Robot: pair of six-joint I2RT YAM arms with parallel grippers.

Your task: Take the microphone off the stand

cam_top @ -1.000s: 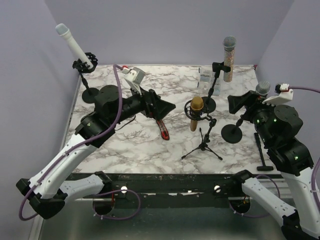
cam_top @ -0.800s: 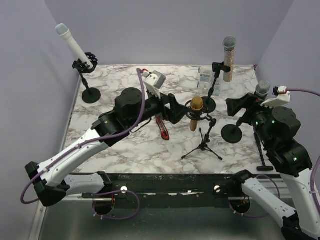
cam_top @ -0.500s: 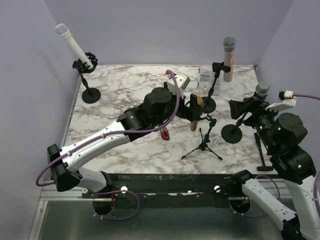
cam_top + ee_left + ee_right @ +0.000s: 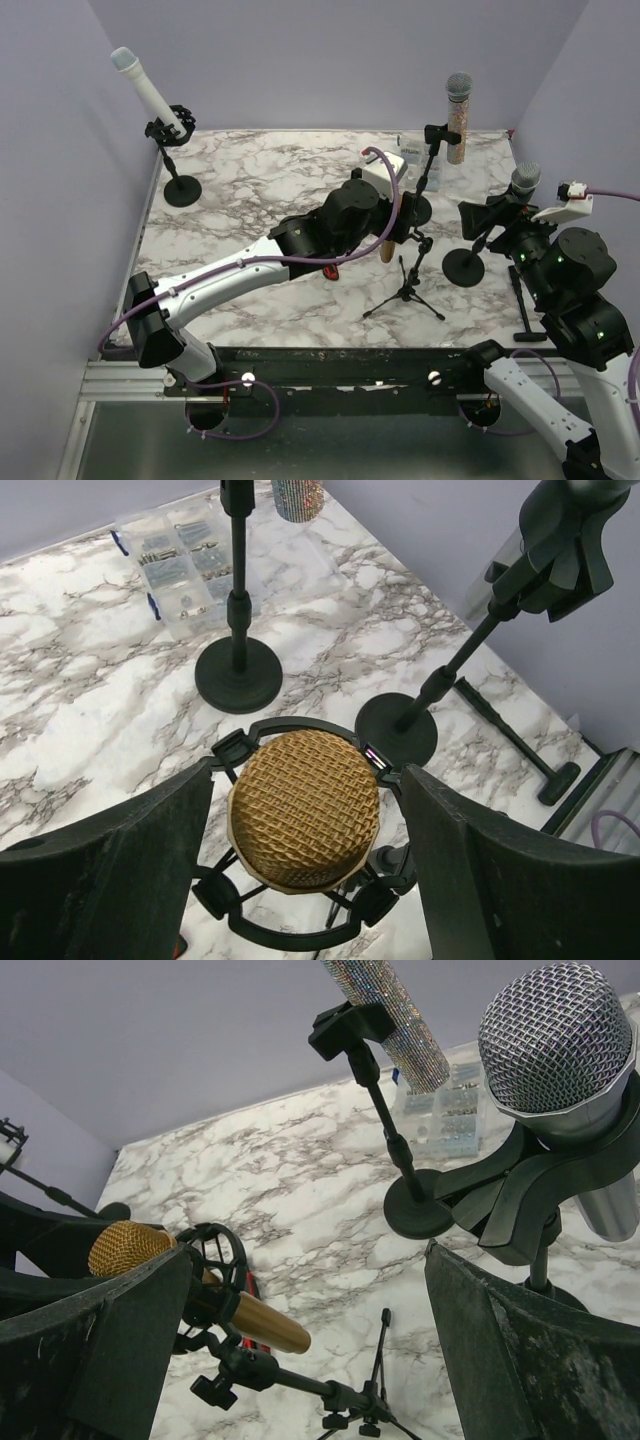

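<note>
marbled tabletop (image 4: 250,170) under lilac walls is where we start, with several mic stands spread across it. the biggest change is ours: the left arm (image 4: 240,270) has swung from the left half of the table to the centre within the last second, stretched out long and low. the right arm (image 4: 575,290) has barely shifted. the right gripper (image 4: 480,215) hangs with jaws spread wide and empty, near a silver-headed mic (image 4: 555,1050) in its own clip. at the centre, the small tripod stand (image 4: 405,290) carries the shock mount (image 4: 240,748), and the gold microphone (image 4: 303,825) sits in that ring, not yet lifted. the left gripper (image 4: 305,790) now brackets its mesh head — jaws apart but narrower than a moment ago, one of the fingers (image 4: 120,870) on each side with a slim gap left, no contact we can see. we judge the approach done and the grasp under way — the pull out of the mount is all ahead.
</note>
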